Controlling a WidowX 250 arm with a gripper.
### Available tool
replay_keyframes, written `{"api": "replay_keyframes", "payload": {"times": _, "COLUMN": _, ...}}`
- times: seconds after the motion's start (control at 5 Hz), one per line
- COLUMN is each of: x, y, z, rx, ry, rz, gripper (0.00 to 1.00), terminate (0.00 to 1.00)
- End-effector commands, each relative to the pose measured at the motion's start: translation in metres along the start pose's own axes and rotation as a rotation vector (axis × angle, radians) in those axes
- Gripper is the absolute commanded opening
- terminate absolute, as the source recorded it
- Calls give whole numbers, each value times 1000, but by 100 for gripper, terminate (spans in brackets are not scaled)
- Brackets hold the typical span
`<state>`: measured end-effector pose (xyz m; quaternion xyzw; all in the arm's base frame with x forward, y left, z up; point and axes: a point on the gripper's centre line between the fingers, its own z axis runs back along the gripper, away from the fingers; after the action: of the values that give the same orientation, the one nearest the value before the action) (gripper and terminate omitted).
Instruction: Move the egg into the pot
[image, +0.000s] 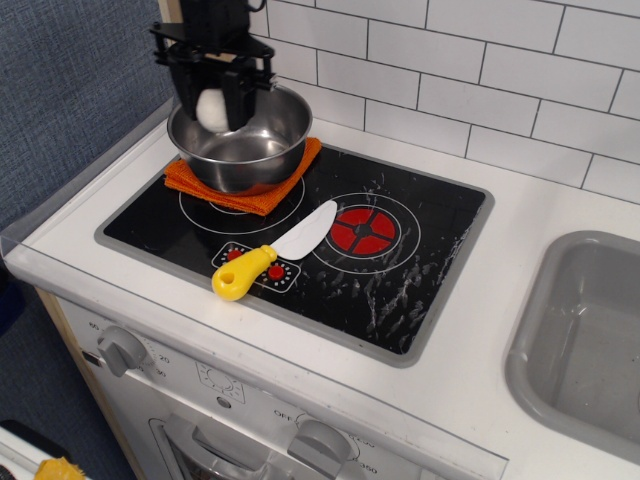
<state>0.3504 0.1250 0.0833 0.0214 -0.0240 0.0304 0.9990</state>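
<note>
The off-white egg (212, 108) is held between the black fingers of my gripper (213, 112), which is shut on it. The gripper hangs over the left part of the shiny steel pot (245, 150), with the egg just above the pot's rim level. The pot stands on an orange cloth (285, 182) on the back-left burner of the black cooktop (400, 270). The egg's black band and orange mark do not show from here.
A white toy knife with a yellow handle (270, 254) lies on the cooktop in front of the pot. A grey sink basin (585, 340) is at the right. A white tiled wall stands behind. Stove knobs (122, 348) are at the front.
</note>
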Motion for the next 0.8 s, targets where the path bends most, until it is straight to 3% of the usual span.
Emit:
{"api": "replay_keyframes", "payload": {"times": 0.0, "x": 12, "y": 7, "z": 13, "rx": 12, "ry": -18, "rz": 36, "gripper": 100, "terminate": 0}}
{"api": "replay_keyframes", "payload": {"times": 0.6, "x": -8, "y": -6, "z": 46, "rx": 28, "ry": -52, "rz": -33, "gripper": 100, "terminate": 0}}
